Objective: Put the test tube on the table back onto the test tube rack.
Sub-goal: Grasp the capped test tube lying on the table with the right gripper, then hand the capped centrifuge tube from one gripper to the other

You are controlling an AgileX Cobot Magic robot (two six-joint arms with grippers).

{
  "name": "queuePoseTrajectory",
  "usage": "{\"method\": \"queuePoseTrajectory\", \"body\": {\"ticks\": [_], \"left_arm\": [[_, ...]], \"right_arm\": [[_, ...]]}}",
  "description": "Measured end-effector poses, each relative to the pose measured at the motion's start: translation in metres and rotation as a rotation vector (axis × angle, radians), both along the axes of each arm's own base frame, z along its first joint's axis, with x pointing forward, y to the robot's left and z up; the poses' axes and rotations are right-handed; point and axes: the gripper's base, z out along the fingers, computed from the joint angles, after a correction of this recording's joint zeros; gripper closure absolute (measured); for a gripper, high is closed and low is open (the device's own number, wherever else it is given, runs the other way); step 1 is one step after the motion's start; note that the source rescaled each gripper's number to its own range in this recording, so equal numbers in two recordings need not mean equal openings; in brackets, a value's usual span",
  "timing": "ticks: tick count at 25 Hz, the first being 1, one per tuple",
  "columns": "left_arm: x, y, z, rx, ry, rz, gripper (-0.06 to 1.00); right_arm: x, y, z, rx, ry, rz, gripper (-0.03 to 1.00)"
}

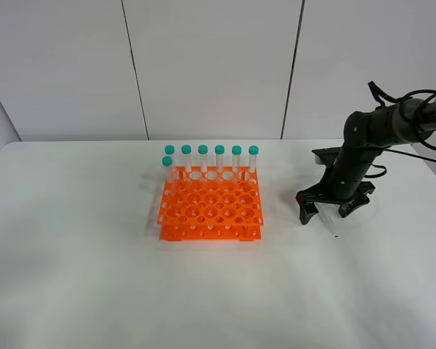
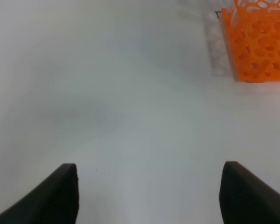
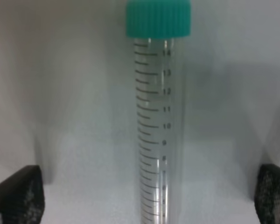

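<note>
A teal-capped test tube (image 1: 329, 223) lies flat on the white counter (image 1: 94, 276), toward its right edge and apart from the orange test tube rack (image 1: 211, 207). The right pincer (image 1: 325, 214) straddles it, fingers spread wide and clear of it. The left pincer (image 2: 149, 196) also gapes apart.

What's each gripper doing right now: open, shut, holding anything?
Left gripper: open, holding nothing.
Right gripper: open, jaws astride the test tube lying on the table, not gripping it.
</note>
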Motion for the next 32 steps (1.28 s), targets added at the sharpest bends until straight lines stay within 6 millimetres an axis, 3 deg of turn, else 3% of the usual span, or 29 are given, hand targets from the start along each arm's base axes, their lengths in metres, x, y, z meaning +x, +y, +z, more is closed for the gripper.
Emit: {"method": "queuePoseTrajectory", "body": {"ticks": [3,5,14,19,22,24,28,32], "left_arm": [[0.000,0.000,0.000,0.000,0.000,0.000,-0.03],[0.000,0.000,0.000,0.000,0.000,0.000,-0.03],[0.000,0.000,0.000,0.000,0.000,0.000,-0.03],[0.000,0.000,0.000,0.000,0.000,0.000,-0.03],[0.000,0.000,0.000,0.000,0.000,0.000,-0.03],[0.000,0.000,0.000,0.000,0.000,0.000,-0.03],[0.000,0.000,0.000,0.000,0.000,0.000,-0.03],[0.000,0.000,0.000,0.000,0.000,0.000,-0.03]], "right_arm": [[0.000,0.000,0.000,0.000,0.005,0.000,0.09],[-0.001,0.000,0.000,-0.001,0.014,0.001,0.22],[-0.003,-0.001,0.000,-0.010,0.034,0.009,0.97],[-0.003,-0.003,0.001,-0.034,0.034,0.044,0.94],[-0.004,-0.004,0.013,-0.041,0.011,0.062,0.94],[-0.005,-0.004,0.032,-0.039,-0.021,0.077,0.94],[-0.019,-0.005,0.088,-0.037,-0.093,0.102,0.94],[-0.059,-0.010,0.140,-0.035,-0.212,0.132,0.94]]}}
